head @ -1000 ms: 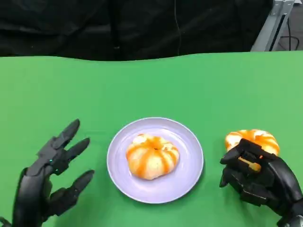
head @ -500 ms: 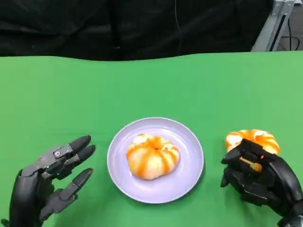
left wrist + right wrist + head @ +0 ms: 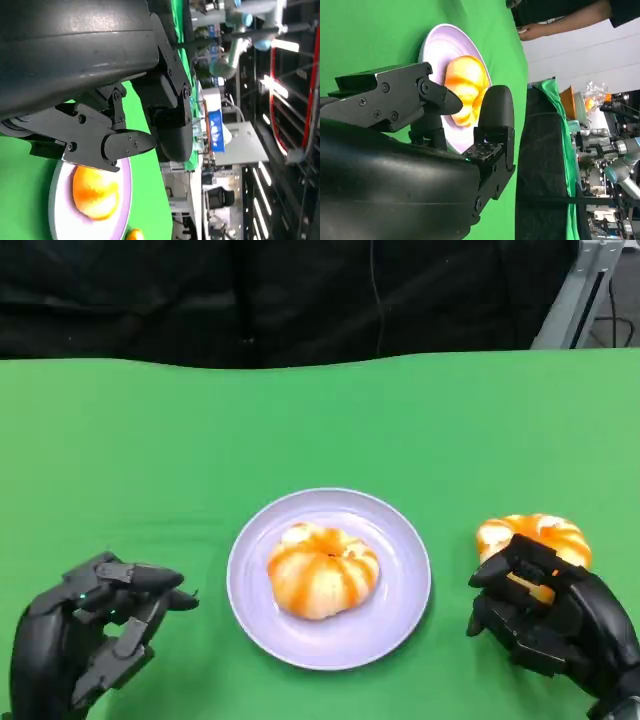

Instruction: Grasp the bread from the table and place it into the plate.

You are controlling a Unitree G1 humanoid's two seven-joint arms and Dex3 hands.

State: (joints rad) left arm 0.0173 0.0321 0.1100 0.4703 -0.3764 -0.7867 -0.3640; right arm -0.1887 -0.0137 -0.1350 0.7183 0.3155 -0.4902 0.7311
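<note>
Lower left, the left hand (image 3: 85, 640) is now curling shut, empty; lower right, the right hand (image 3: 545, 625) is idle and empty in front of the second bread (image 3: 535, 537) beside the plate (image 3: 400, 540).

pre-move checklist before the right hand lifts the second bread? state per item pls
1. Right hand around the orange-glazed round bread on the table: not ok, fingers curled in front of it, holding nothing.
2. Round lavender plate has room: not ok, another glazed bread sits in its centre.
3. Path from the table bread to the plate over the green tabletop: ok, nothing between.
4. Left hand clear of the plate: ok, fingers curled in, holding nothing.
5. Plate flat on the table: ok.
</note>
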